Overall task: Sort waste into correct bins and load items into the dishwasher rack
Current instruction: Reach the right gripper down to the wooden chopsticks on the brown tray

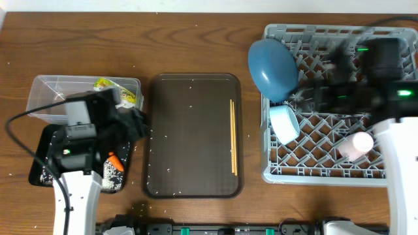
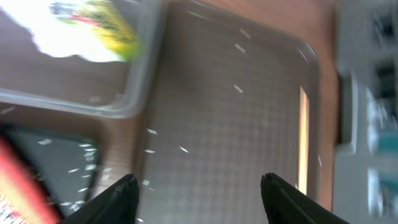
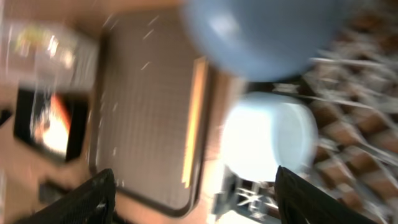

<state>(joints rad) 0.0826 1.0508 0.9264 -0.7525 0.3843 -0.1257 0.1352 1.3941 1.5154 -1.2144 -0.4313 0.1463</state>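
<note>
Starting at the far left, the clear plastic tub (image 1: 46, 91) sits on the wooden table (image 1: 196, 39). Through its thin glossy walls show the yellow-green packet (image 1: 111, 86) and a crinkled white wrapper (image 2: 59, 40), which suggests packaging goes here, apart from food. Just in front of it, the shallow black tray (image 1: 39, 171) seems to take the scraps: the orange carrot (image 1: 115, 160) lies at its right side and white rice grains (image 1: 46, 175) speckle its matte floor. The left arm hangs over both bins. The left gripper (image 2: 199, 180) points past them at the near edge of the serving tray, its fingers partly open with nothing between them.

In the middle lies the brown serving tray (image 1: 189, 130), a rounded rectangle with a fine woven-looking texture and a scatter of loose rice. The thin wooden chopsticks (image 1: 232, 137) lie straight and close together along its right rim. They look to be the one item not yet racked. Lying flat on the tray, they will probably be awkward to pinch.

At the right stands the grey dishwasher rack (image 1: 326, 171), a stiff plastic lattice of diagonal pegs. The round blue plate (image 1: 271, 68) stands on edge at its left side, propped by the pegs. The light blue cup (image 1: 285, 123) lies tipped just in front of it, and the pink cup (image 1: 359, 143) sits further right. The right gripper (image 3: 194, 180) hovers above the rack, released and empty; its view is blurred
</note>
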